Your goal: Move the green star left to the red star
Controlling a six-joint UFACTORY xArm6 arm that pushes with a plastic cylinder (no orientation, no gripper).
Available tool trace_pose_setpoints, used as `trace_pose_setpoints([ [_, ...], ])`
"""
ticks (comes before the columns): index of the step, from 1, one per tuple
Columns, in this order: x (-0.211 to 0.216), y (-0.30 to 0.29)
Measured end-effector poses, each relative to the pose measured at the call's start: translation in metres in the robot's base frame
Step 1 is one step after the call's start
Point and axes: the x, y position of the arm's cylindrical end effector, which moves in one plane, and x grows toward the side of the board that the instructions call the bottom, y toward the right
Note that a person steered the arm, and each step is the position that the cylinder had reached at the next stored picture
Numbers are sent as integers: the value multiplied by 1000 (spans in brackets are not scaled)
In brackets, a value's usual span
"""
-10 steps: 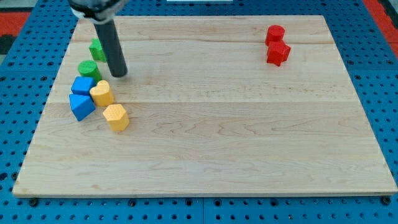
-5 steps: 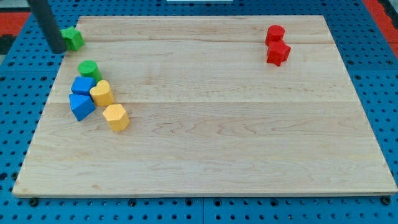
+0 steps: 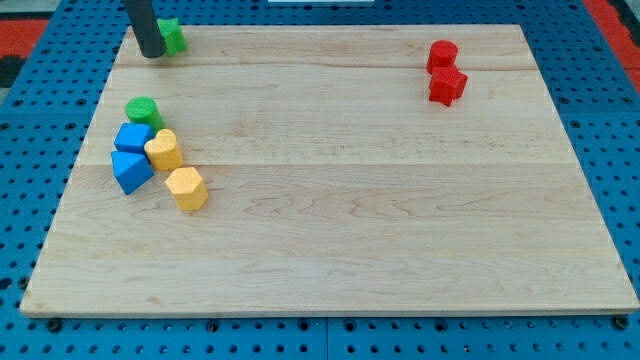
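Observation:
The green star lies at the top left corner of the wooden board, near its top edge. My tip stands right against the star's left side, touching it. The red star lies far off at the view's top right, with a red cylinder just above it and touching it.
A cluster sits at the left: a green cylinder, two blue blocks, a yellow heart and a yellow hexagonal block. The board rests on a blue pegboard.
The tip moved from beside the cluster to the top left, and the green star was shifted up and then to the right along the top edge.

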Motion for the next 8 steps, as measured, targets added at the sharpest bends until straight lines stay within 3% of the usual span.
trace_pose_setpoints([
  [1,-14,-63],
  [2,-43,-25],
  [3,-52,43],
  [5,9,293],
  [6,12,345],
  [8,25,223],
])
